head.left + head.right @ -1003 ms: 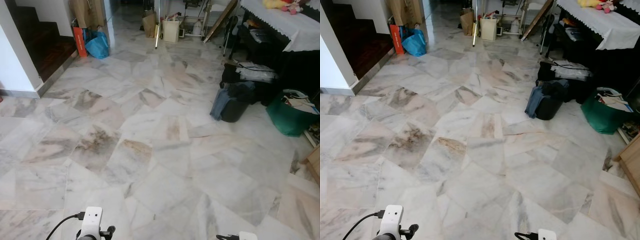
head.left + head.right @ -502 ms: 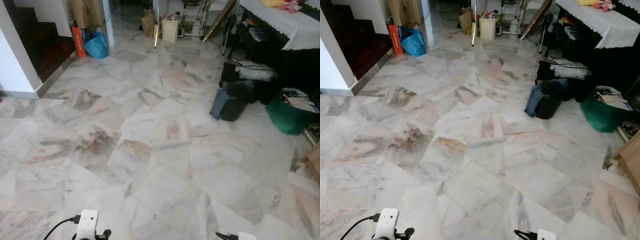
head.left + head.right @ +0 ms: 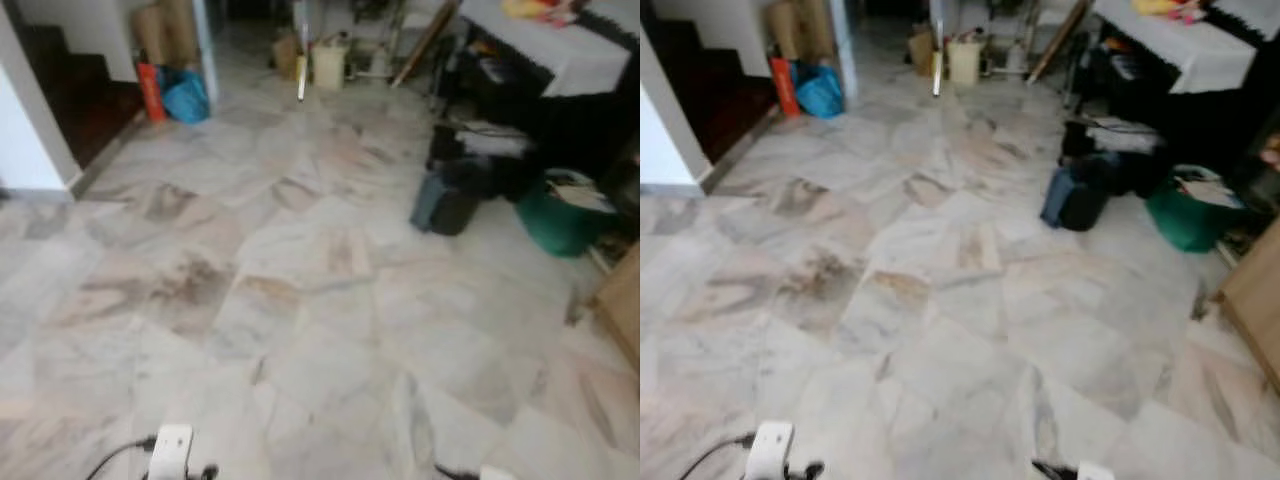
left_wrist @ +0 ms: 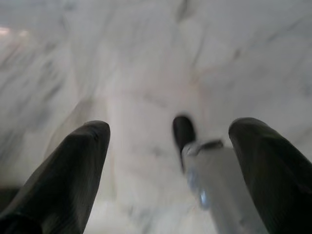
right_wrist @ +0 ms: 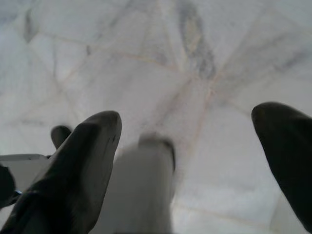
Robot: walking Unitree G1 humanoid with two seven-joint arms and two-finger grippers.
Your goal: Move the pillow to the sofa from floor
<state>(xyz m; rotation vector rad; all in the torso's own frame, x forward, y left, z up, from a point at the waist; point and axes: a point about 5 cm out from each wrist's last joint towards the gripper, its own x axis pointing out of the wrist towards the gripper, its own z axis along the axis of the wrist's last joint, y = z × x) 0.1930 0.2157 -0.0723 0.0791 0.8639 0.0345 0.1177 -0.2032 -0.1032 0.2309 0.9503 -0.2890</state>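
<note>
Stretching ahead lay a marble floor [image 3: 300,300], blurred in both eye views. At about two o'clock a dark bag [image 3: 445,205] sat on the tiles, with a green basket [image 3: 555,220] just beside it further right and a table under a white cloth [image 3: 570,50] behind them at one o'clock. At eleven o'clock a blue bag [image 3: 186,97] leaned near a red one [image 3: 150,92], by a dark stairway [image 3: 75,95]. Boxes and a pale container [image 3: 328,62] stood at twelve o'clock. No pillow could be made out among these things, nor a sofa. The left gripper [image 4: 168,129] hung high over the tiles, its fingers [image 4: 73,165] spread wide and holding nothing. The right gripper [image 5: 187,119] hung likewise, fingers [image 5: 83,156] spread apart over bare marble.
</note>
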